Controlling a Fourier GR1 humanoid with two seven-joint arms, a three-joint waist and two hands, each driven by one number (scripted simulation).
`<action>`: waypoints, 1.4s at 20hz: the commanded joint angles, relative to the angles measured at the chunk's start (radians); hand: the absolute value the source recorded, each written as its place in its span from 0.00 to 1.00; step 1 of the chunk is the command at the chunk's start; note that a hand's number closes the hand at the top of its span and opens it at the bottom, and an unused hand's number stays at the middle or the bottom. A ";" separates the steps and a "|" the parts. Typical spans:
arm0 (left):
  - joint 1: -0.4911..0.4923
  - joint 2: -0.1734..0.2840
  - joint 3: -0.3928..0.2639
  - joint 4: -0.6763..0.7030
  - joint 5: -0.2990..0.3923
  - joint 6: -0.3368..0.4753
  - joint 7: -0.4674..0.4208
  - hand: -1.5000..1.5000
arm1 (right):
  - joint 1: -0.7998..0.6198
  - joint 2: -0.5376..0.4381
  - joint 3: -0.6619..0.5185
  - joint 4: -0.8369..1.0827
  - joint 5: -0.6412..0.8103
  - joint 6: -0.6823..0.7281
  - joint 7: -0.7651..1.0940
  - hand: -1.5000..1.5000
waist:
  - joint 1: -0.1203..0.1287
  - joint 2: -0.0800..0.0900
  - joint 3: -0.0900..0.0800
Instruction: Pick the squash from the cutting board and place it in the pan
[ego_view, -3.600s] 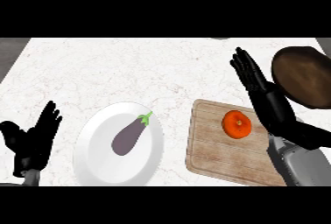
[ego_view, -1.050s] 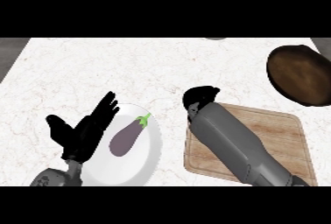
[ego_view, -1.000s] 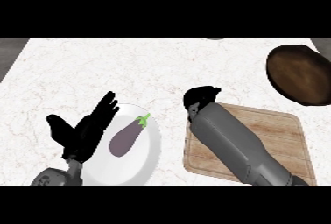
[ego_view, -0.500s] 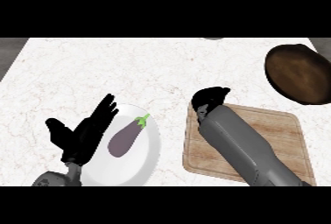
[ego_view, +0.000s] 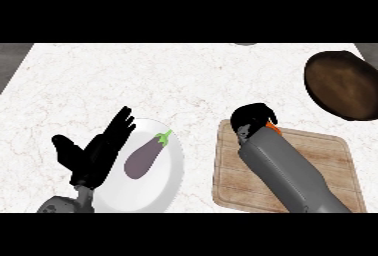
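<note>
White marble counter: the right hand (ego_view: 253, 118) is curled over the orange squash (ego_view: 275, 129) at the cutting board (ego_view: 325, 165)'s far-left corner, not yet in the dark pan (ego_view: 341, 84) far right; the left hand (ego_view: 96, 150) rests spread.

One camera only, set at the robot's head and looking steeply down on the counter (ego_view: 111, 75) from fairly close. The forearms enter from the near edge; the counter's far edge is out of sight past the top.
</note>
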 joint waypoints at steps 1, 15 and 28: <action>-0.048 0.007 0.051 0.042 0.016 -0.033 0.024 0.50 | 0.024 -0.062 0.036 -0.064 0.064 0.054 0.005 1.00 | 0.000 0.003 0.001; 0.019 -0.008 0.074 -0.002 -0.006 -0.003 0.031 0.50 | 0.254 -0.171 0.063 -0.511 0.005 -0.289 -0.545 1.00 | -0.084 -0.022 0.010; 0.034 -0.022 0.076 -0.002 -0.017 -0.006 0.003 0.50 | 0.642 -0.360 -0.397 -1.012 -0.246 -0.781 -0.833 1.00 | -0.081 -0.005 0.005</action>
